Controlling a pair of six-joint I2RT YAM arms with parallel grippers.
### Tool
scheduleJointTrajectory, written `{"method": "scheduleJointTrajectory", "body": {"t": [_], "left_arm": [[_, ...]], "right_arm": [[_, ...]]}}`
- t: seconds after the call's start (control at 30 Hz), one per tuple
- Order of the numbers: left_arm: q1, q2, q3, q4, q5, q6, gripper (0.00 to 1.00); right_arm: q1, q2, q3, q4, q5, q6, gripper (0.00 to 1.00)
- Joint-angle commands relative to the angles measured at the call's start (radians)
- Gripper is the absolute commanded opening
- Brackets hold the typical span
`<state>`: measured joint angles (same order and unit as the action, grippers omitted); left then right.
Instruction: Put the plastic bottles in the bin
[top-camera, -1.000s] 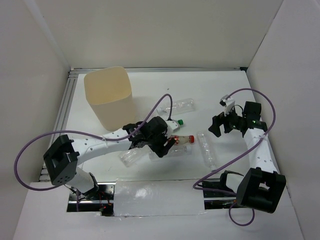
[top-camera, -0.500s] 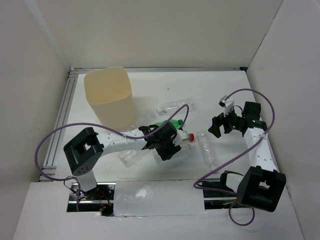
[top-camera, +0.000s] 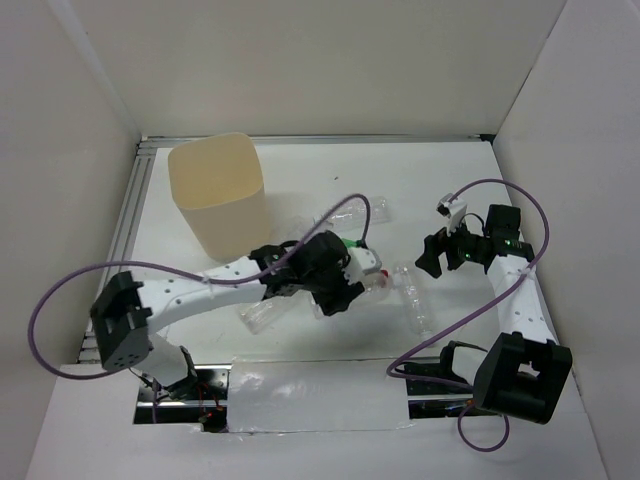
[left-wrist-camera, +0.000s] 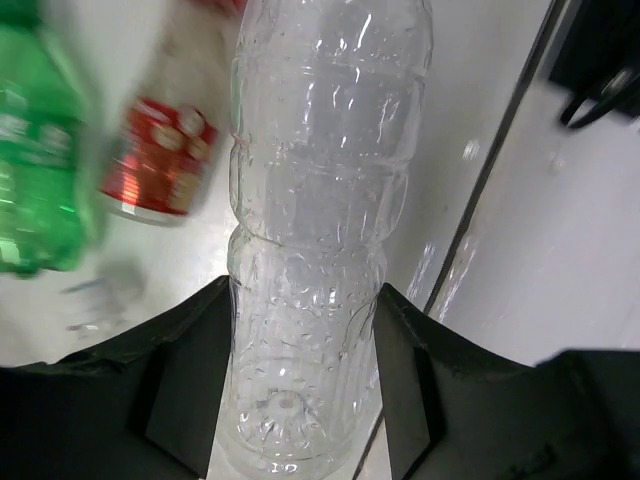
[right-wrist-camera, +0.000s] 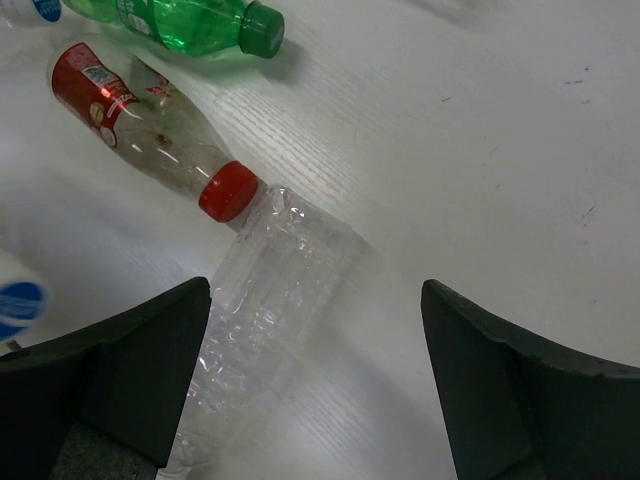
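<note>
From the top, my left gripper (top-camera: 338, 292) covers most of the green bottle (top-camera: 350, 245), and the bottles beneath it are too small for me to sort out. On the left wrist, the gripped bottle (left-wrist-camera: 310, 250) runs off the top edge, so I can't see its cap. The green bottle and red-label bottle (left-wrist-camera: 160, 160) are smeared. On the right wrist, the top edge cuts the green bottle. The clear bottle (right-wrist-camera: 270, 290) runs off the bottom edge. I can't identify the blue-labelled blur (right-wrist-camera: 18, 300) at the left.
</note>
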<state>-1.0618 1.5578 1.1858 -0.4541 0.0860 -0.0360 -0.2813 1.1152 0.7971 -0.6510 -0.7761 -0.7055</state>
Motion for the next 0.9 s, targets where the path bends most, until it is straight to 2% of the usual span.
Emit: {"method": "scheduleJointTrajectory", "body": {"t": [0.0, 0.1, 0.13, 0.2, 0.27, 0.33, 0.43, 0.53, 0.63, 0.67, 0.7, 0.8, 0.87], "left_arm": [[0.055, -0.146, 0.107, 0.017, 0.009, -0.039, 0.00], [0.176, -0.247, 0.126, 0.077, 0.009, -0.091, 0.00], [0.271, -0.272, 0.135, 0.141, 0.021, -0.125, 0.00], [0.368, -0.329, 0.135, 0.222, 0.034, -0.163, 0.00], [0.504, -0.338, 0.146, 0.314, 0.047, -0.202, 0.00], [0.578, -0.329, 0.187, 0.348, 0.077, -0.228, 0.00], [0.672, -0.305, 0.241, 0.358, 0.057, -0.242, 0.00], [0.743, -0.291, 0.241, 0.335, -0.008, -0.219, 0.00], [0.801, -0.280, 0.212, 0.296, -0.077, -0.196, 0.00], [0.812, -0.280, 0.203, 0.287, -0.101, -0.196, 0.00], [0.835, -0.280, 0.177, 0.278, -0.156, -0.196, 0.00], [0.884, -0.280, 0.143, 0.267, -0.202, -0.215, 0.00], [0.893, -0.252, 0.132, 0.267, -0.203, -0.216, 0.07]], "right_arm": [[0.004, -0.009, 0.044, -0.030, -0.037, -0.014, 0.92], [0.004, -0.009, 0.044, -0.030, -0.037, -0.014, 0.84], [0.004, -0.009, 0.044, -0.021, -0.048, -0.014, 0.77], [0.004, -0.009, 0.044, -0.021, -0.063, -0.014, 0.69], [0.004, 0.000, 0.034, -0.012, -0.072, -0.014, 0.63], [0.004, 0.000, 0.034, -0.012, -0.072, -0.023, 0.54], [0.004, 0.009, 0.034, -0.012, -0.072, -0.034, 0.51], [0.004, 0.009, 0.034, 0.000, -0.052, -0.043, 0.51], [0.013, 0.018, 0.024, 0.042, -0.006, -0.002, 0.67], [0.013, 0.029, 0.024, 0.053, 0.012, 0.014, 0.78], [0.027, 0.046, 0.024, 0.053, 0.047, 0.040, 0.81], [0.066, 0.092, 0.033, 0.053, 0.110, 0.087, 0.82], [0.106, 0.110, 0.033, 0.062, 0.141, 0.110, 0.83]]}}
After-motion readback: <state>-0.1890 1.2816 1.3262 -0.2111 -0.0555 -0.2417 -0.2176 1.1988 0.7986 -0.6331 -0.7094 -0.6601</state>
